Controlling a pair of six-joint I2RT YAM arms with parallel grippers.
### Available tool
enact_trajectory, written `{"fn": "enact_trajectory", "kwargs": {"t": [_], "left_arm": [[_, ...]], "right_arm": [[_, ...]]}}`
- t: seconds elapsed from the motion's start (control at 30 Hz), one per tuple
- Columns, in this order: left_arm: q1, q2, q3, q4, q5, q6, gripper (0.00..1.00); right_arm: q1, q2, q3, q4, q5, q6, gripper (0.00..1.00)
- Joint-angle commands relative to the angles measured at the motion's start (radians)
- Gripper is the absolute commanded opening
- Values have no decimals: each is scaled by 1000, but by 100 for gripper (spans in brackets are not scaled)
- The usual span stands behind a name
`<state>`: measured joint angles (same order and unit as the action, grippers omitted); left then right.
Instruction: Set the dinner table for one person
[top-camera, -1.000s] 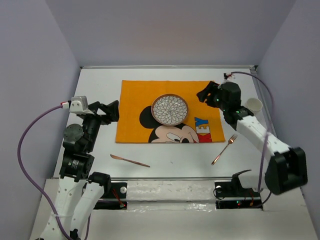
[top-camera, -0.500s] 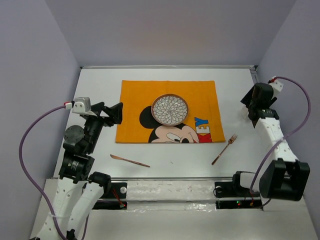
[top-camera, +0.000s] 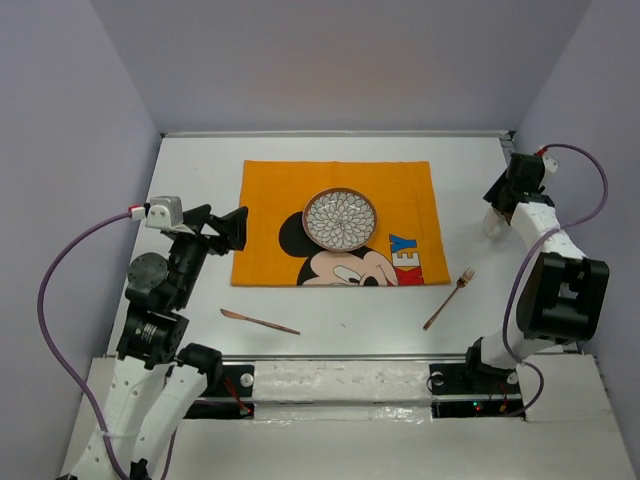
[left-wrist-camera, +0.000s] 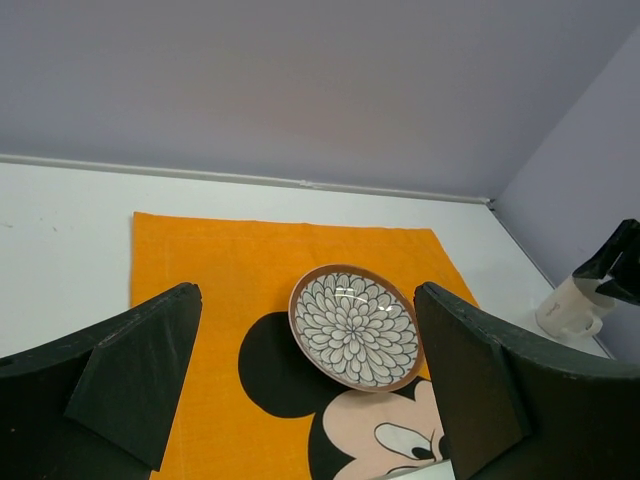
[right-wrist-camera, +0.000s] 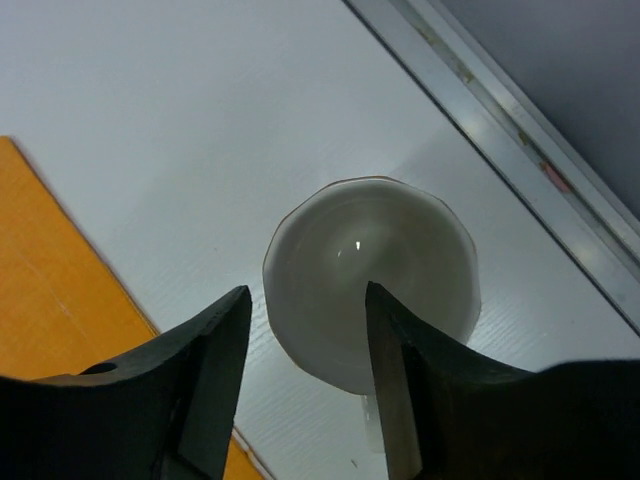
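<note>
Can barely see white cup (top-camera: 493, 226) from above, tucked under right gripper (top-camera: 497, 203); fingers spread astride it, contact unclear. Left gripper (top-camera: 233, 226) spread too, gripping nothing. Dinner table (top-camera: 340, 330) beneath everything, long axis left-right, right edge partly behind right arm.

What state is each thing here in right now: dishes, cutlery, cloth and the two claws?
orange mat: spread flat on the dinner table.
plate: upright, empty, on the mat.
cup: upright, empty, on bare table right of the mat.
knife: lying flat, off the mat.
fork: lying flat by the mat's near right corner.
left gripper: open, holding nothing.
right gripper: open, over the cup, not gripping it.
</note>
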<state>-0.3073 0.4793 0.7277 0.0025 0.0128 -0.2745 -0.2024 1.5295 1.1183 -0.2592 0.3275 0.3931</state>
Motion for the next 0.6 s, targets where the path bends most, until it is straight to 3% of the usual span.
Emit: {"fn": "enact_trajectory", "kwargs": {"t": [0.0, 0.13, 0.2, 0.23, 0.3, 0.37, 0.57], "left_arm": [[-9, -10, 12, 36, 6, 11, 99], [-9, -10, 10, 37, 9, 11, 99], [-9, -11, 10, 37, 9, 11, 99], [-9, -13, 10, 37, 9, 9, 99], [-9, -10, 10, 37, 10, 11, 99], [-9, -10, 10, 39, 15, 9, 99], [-9, -10, 9, 44, 29, 8, 99]], "right_arm": [[0, 35, 28, 46, -47, 16, 51], [0, 64, 40, 54, -59, 29, 48], [0, 84, 55, 54, -73, 26, 37], [0, 89, 61, 54, -73, 26, 37], [0, 98, 69, 54, -61, 21, 12], [0, 90, 69, 52, -47, 12, 0], [72, -57, 75, 86, -1, -48, 0]]}}
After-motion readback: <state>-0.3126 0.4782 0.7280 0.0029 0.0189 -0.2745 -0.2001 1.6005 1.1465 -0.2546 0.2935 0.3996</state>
